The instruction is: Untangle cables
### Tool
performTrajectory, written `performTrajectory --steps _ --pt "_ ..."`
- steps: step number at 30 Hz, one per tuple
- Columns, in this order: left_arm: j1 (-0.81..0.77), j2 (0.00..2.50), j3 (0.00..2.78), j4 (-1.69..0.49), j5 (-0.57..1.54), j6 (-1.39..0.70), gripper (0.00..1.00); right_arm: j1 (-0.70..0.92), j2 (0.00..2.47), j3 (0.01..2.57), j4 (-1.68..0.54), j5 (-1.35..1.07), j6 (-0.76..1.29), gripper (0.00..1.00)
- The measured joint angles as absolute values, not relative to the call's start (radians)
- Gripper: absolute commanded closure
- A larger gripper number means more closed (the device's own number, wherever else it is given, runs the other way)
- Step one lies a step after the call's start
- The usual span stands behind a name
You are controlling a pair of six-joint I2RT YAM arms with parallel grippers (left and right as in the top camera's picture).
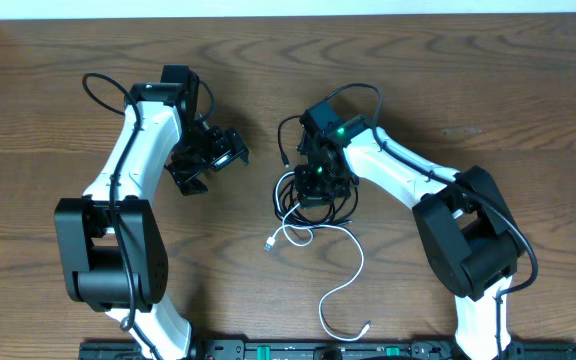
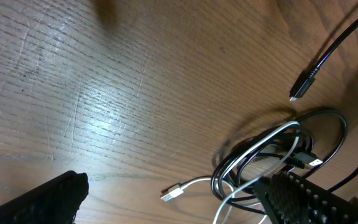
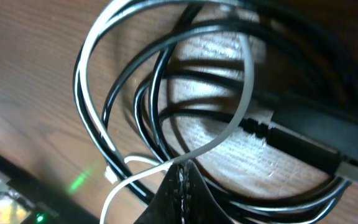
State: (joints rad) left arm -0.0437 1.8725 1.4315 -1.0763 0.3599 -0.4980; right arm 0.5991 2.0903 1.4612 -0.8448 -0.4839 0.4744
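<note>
The tangled bundle of thin white and black cables point(image 1: 290, 208) lies mid-frame on the brown wooden table point(image 1: 468, 80). The right gripper point(image 1: 318, 180) is closed just above its white strand; the left gripper point(image 1: 208, 165), further left, stands spread.

You are looking at the cables point(image 1: 303, 205) lying on the table point(image 1: 448, 90), directly under the right gripper point(image 1: 318, 182); the left gripper point(image 1: 213, 165) is hovering at their 9 o'clock, one cord trailing toward 6 o'clock.
</note>
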Motion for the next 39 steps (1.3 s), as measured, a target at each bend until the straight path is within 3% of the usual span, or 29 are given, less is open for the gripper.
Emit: performTrajectory --steps 6,9,12,15,19,30,39 --pt "-0.044 1.872 1.431 -1.077 0.360 -0.498 0.01 0.545 2.021 1.506 -0.885 -0.580 0.407 0.99" --pt "-0.044 1.872 1.431 -1.077 0.360 -0.498 0.01 0.506 1.879 1.546 -0.871 -0.585 0.377 0.73" --pt "-0.044 1.872 1.431 -1.076 0.360 -0.498 0.01 0.486 1.732 1.581 -0.877 -0.519 0.374 0.59" --pt "-0.044 1.872 1.431 -1.076 0.360 -0.498 0.01 0.501 1.645 1.604 -0.926 -0.418 0.402 0.47" --pt "-0.044 1.872 1.431 -1.073 0.360 -0.498 0.01 0.565 1.664 1.562 -0.921 -0.299 0.480 0.42" --pt "-0.044 1.872 1.431 -1.073 0.360 -0.498 0.01 0.712 1.968 1.417 -0.790 -0.157 0.744 0.50" --pt "-0.044 1.872 1.431 -1.073 0.360 -0.498 0.01 0.719 2.055 1.416 -0.769 -0.157 0.833 0.84"
